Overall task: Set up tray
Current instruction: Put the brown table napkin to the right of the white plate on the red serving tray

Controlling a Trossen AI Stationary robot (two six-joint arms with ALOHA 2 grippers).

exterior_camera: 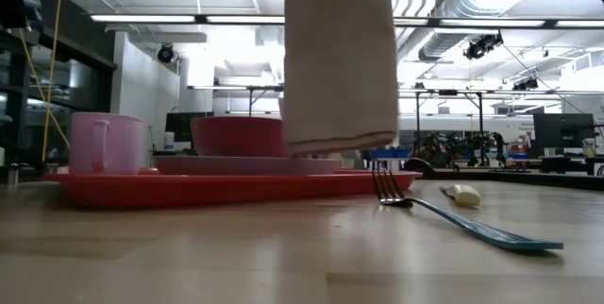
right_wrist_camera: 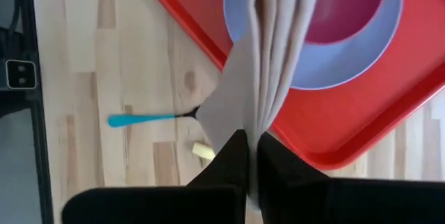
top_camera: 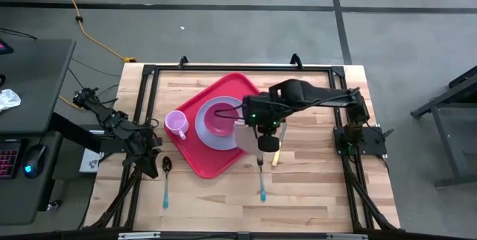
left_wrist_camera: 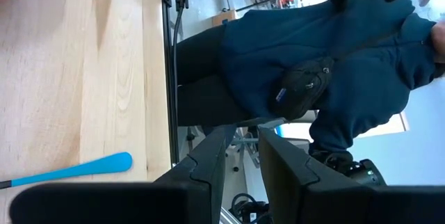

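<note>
The red tray [top_camera: 216, 162] lies askew mid-table. It carries a lavender plate [top_camera: 205, 132] with a dark pink bowl [top_camera: 220, 117] on it, and a pink cup [top_camera: 177, 124] at its left edge. My right gripper [right_wrist_camera: 252, 144] hangs over the tray's right near edge, shut on a beige napkin [exterior_camera: 340, 59]. A blue-handled fork [top_camera: 261, 180] lies on the wood near the tray, and a blue-handled spoon [top_camera: 165, 177] lies to the left. My left gripper [left_wrist_camera: 240, 165] waits open at the table's left edge, touching nothing. My right gripper pinches the napkin's gathered upper part [right_wrist_camera: 259, 123] between its two fingers, several folds together. The fingers come from above, pointing steeply down. The napkin hangs straight below them in loose pleats, its lower edge [exterior_camera: 340, 142] lifted clear above tray level.
A knife with a pale yellow handle [top_camera: 274, 158] lies on the wood beside the fork's head. A person in a dark blue jacket [left_wrist_camera: 334, 64] stands beyond the table's edge. Bare wood stretches along the near and right sides [top_camera: 320, 188].
</note>
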